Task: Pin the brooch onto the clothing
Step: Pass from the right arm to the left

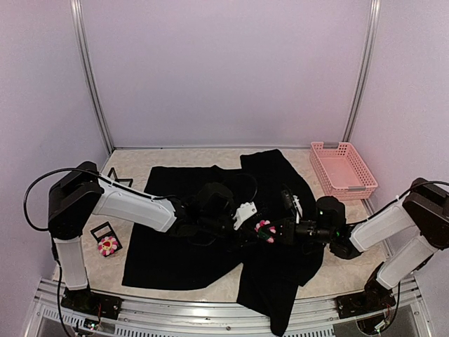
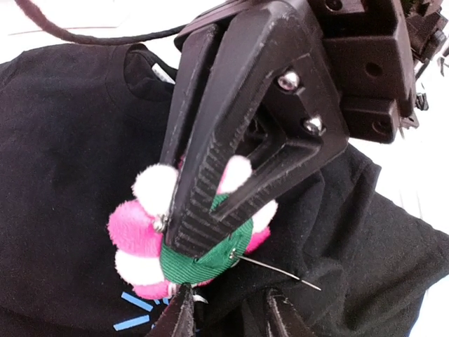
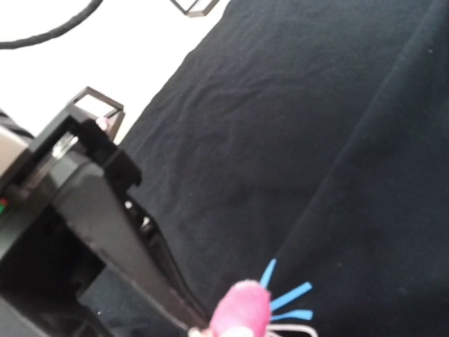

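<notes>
Black T-shirt [image 1: 175, 260] is spread over the desk [image 1: 182, 158], 1 corner drooping off the near edge. Left of it, a 2nd flower [image 1: 107, 245] sits on a black card [image 1: 100, 230]. Mid-shirt the right tool [image 2: 207, 232] is clamped on the brooch [image 2: 203, 263], green back toward the left wrist camera, pin [image 2: 280, 270] poking out sideways, right by the blue starburst [image 2: 135, 301]. Left tool [image 2: 228, 317] hangs just beside it, fingers [image 2: 181, 316] apart. Pink basket [image 1: 342, 168] sits far right.

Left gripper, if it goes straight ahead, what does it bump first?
Most likely the flower brooch, just ahead, pinched by the right gripper, with its green back and pin facing that way. The black shirt lies behind.
</notes>
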{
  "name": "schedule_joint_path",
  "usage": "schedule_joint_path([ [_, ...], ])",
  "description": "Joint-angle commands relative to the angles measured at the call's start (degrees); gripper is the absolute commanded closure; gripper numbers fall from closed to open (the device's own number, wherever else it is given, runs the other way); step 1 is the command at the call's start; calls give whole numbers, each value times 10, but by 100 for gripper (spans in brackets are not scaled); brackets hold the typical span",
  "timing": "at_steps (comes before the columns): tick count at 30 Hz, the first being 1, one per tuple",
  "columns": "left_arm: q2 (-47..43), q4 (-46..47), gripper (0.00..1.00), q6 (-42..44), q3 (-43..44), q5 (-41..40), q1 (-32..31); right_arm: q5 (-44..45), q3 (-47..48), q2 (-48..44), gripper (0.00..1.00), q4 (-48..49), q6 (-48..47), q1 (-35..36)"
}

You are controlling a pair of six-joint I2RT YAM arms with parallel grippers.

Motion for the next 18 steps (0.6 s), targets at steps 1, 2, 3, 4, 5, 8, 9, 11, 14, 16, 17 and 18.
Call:
schedule_joint_path([
  [1,-14,32,67,14,-18,18,19,-75,0,17,100,40,-4,16],
  [2,-16,41,65,13,-25,27,25,-80,-2,22,100,43,-11,16],
  [3,-21,53,64,10,-32,39,31,-81,-5,27,100,43,-18,16],
  [4,-23,62,63,8,-36,53,37,-81,-5,32,100,39,-26,16],
  [5,-22,66,63,7,-37,68,44,-82,-4,36,100,35,-33,17],
  [8,-9,64,62,8,-25,93,48,-78,1,41,100,25,-44,17],
  [9,-2,62,62,10,-19,103,48,-78,0,42,100,25,-46,17],
  [11,10,56,62,12,-7,121,47,-80,2,41,100,25,-50,17],
  [14,30,38,62,15,12,144,45,-84,3,39,100,20,-56,16],
  [16,35,40,62,16,11,160,45,-85,2,36,100,18,-61,16],
  [17,36,40,61,16,11,168,45,-86,1,34,100,20,-64,17],
  [18,37,40,61,16,11,173,45,-89,1,32,100,23,-68,16],
])
